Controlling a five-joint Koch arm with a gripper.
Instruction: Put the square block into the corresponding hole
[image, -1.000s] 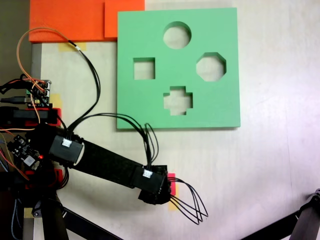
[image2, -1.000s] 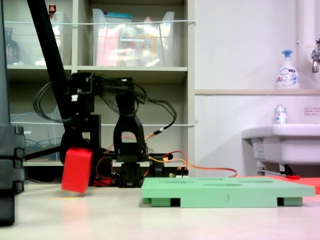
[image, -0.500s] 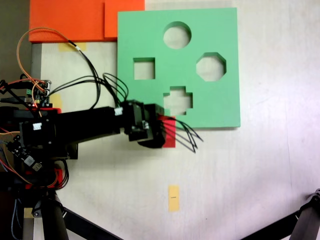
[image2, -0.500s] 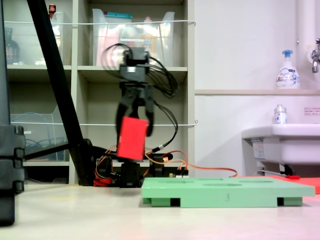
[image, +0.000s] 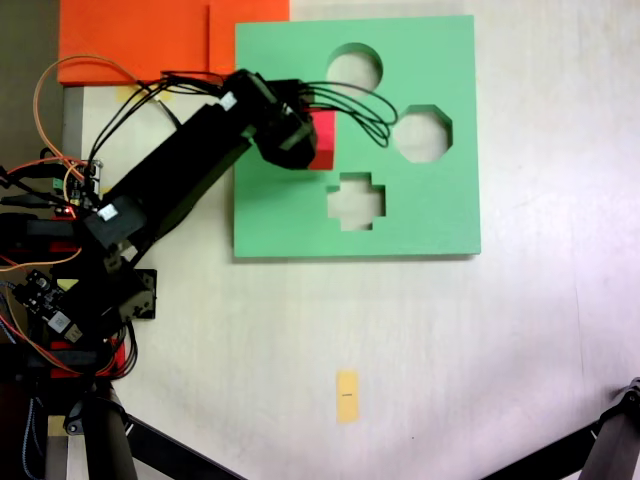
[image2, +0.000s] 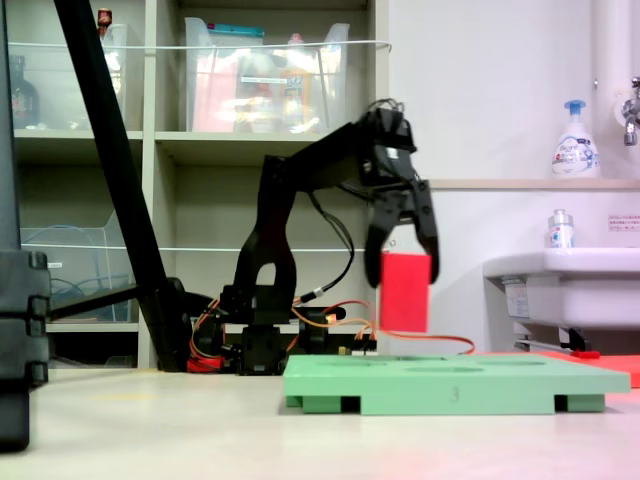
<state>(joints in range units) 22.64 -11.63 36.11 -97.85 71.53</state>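
— What worries you here?

— The square block hangs well above the green foam board, pinched at its top edge between the two jaws of the end effector. From the side it looks upright, but a grip that high lets it swing. If it goes down a little turned, a corner could catch the rim of the hole and the block would sit cocked on the foam instead of dropping in.

— Is it lined up at all?

— Hard to say. From above, the block shows just right of the end effector, and the wrist covers the place where the square hole ought to be. The cross-shaped cutout lies near, below it in that view, and the octagonal cutout to its right; a drift either way puts it over the wrong opening.

— And the arm?

— Reaching out from its base at the left edge of the surface, upper link raised, forearm stretched across the board's edge, wrist bent so the jaws point straight down.
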